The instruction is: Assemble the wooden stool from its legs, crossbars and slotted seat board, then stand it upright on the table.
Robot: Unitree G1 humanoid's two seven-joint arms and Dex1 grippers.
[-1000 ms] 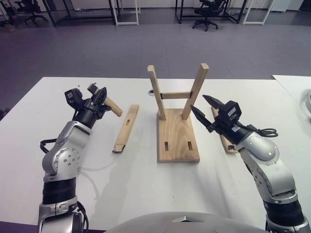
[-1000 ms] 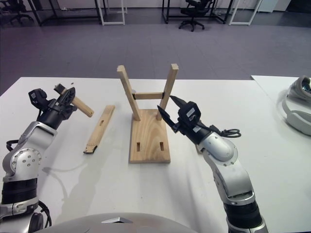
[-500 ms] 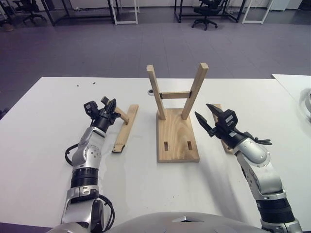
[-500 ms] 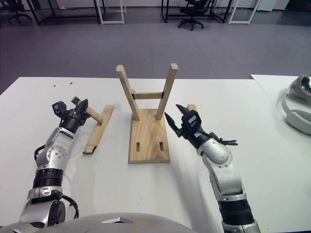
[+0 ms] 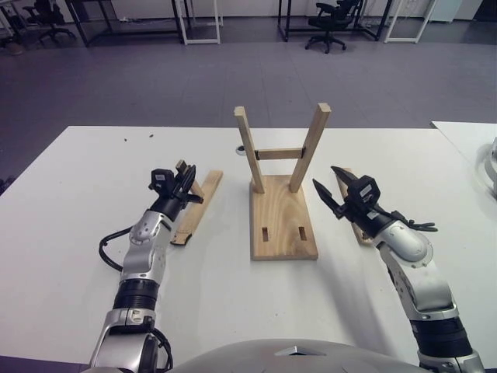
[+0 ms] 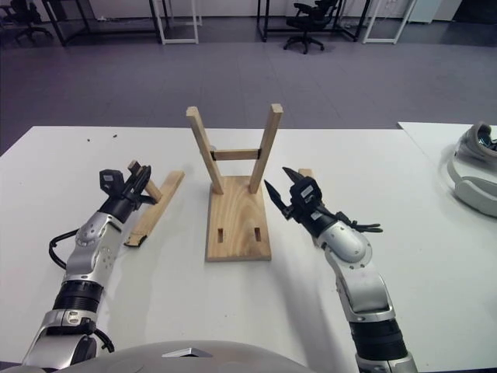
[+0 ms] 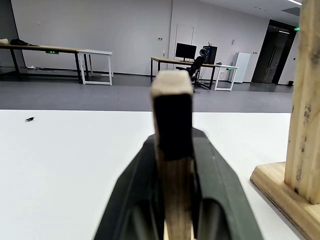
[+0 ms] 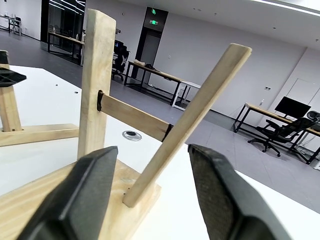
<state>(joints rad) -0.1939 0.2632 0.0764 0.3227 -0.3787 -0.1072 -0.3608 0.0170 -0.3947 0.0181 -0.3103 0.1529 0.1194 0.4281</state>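
1. Slotted seat board (image 5: 283, 221) is lying flat at mid-tabletop (image 5: 70, 233). Its near slots are sitting empty.
2. Left-hand leg (image 5: 249, 149) and right-hand leg (image 5: 310, 148) are standing up from the board's far end, leaning apart, with a crossbar (image 5: 280, 153) joining them.
3. Left gripper (image 5: 185, 182) is sitting low, left of the board, its fingers clenching a short wooden piece (image 7: 172, 150).
4. A loose leg (image 5: 194, 211) is lying between that gripper and the board.
5. Right gripper (image 5: 324, 176) is hanging just right of the board, near the right-hand leg, with its fingers (image 8: 80, 200) released, partly open and gripping nothing.
6. Another wooden piece (image 5: 362, 233) is lying beneath the right arm, partly hidden.
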